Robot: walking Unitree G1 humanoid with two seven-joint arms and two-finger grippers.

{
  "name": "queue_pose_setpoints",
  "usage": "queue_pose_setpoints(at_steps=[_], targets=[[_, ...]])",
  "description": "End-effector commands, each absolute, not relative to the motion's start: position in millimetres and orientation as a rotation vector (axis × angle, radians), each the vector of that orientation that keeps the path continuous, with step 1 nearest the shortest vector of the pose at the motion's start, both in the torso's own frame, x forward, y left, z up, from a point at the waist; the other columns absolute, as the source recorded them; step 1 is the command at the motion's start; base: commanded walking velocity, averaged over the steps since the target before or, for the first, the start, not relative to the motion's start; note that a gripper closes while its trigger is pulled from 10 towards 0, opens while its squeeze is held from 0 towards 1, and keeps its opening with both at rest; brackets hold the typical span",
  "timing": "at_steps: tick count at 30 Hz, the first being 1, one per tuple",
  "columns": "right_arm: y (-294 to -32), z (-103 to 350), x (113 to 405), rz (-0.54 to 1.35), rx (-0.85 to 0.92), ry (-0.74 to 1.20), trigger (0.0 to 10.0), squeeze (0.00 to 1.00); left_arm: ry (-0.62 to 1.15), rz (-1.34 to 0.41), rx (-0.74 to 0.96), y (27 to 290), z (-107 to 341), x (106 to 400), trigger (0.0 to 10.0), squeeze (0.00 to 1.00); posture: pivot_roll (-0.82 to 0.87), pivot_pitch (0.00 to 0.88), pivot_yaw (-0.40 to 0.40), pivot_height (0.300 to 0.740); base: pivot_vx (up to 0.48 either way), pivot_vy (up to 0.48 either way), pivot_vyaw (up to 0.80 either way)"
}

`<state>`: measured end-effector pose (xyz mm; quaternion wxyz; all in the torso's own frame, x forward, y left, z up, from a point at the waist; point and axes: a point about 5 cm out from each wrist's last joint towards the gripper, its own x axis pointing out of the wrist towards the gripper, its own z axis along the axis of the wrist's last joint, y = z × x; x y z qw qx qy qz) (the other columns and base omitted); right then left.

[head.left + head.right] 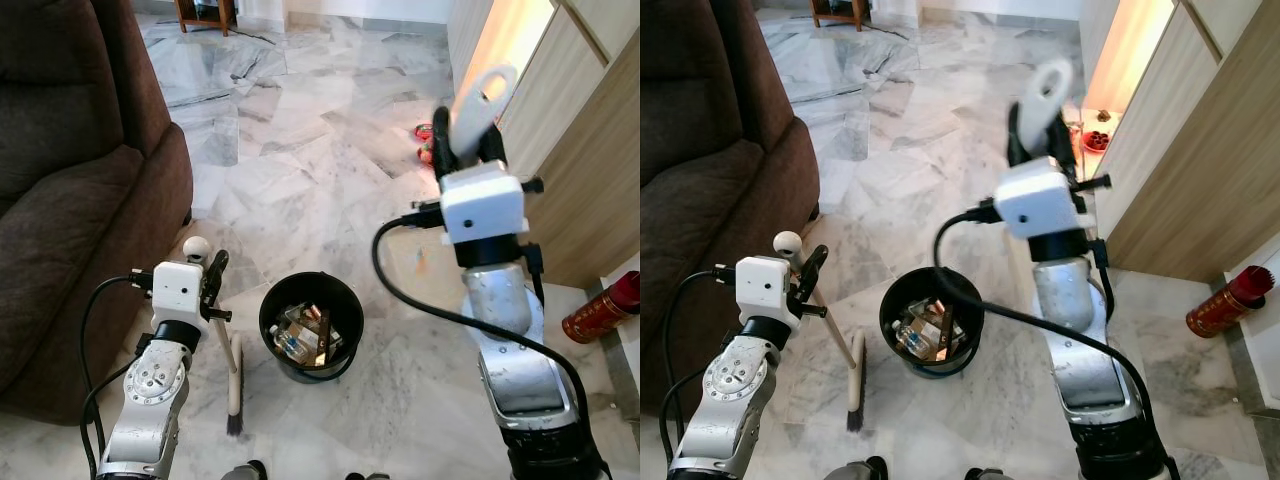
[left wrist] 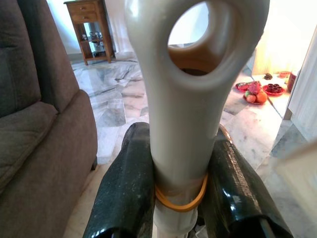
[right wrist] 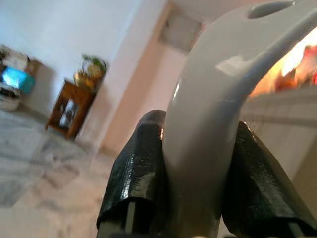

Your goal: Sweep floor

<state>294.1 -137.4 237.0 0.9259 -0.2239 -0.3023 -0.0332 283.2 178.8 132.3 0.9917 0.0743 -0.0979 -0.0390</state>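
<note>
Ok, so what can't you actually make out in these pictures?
White handle in the right gripper: lower end hidden behind that arm, eye views.
Bin contents: too small to name, eye views.
Red tin label: too small to read.
Broom in the left gripper: bristles too small.

Hidden and cut-off parts around the black bin (image 1: 311, 326)

The bin's contents are too jumbled to name; behind the right claw (image 1: 466, 140), the grey handle's (image 1: 478, 108) lower end is hidden.

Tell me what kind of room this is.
Most likely a home living room: a brown sofa on a marble tile floor, a wooden side table by the far wall, and wood-panelled cabinets on the right.
</note>
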Motion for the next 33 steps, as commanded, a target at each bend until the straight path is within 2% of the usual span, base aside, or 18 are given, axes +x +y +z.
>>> queue_pose_setpoints(at_steps=[1, 13, 19, 33], targets=[[-144, 237, 293, -0.101, -0.449, -0.637, 10.0, 0.0, -0.224, -0.084, 0.172, 179, 135, 281, 10.0, 0.0, 0.12, 0.167, -0.023, 0.74, 0.0, 0.0, 0.0], [-165, 185, 300, -0.175, -0.434, -0.453, 10.0, 0.0, -0.206, -0.066, 0.185, 188, 132, 269, 10.0, 0.0, 0.12, 0.171, -0.024, 0.74, 0.0, 0.0, 0.0], [-178, 155, 302, -0.235, -0.335, -0.339, 10.0, 0.0, -0.2, -0.059, 0.18, 189, 131, 266, 10.0, 0.0, 0.13, 0.179, -0.024, 0.74, 0.0, 0.0, 0.0], [-178, 133, 303, -0.222, -0.319, -0.288, 10.0, 0.0, -0.196, -0.075, 0.165, 187, 130, 263, 10.0, 0.0, 0.13, 0.185, -0.022, 0.74, 0.0, 0.0, 0.0]])
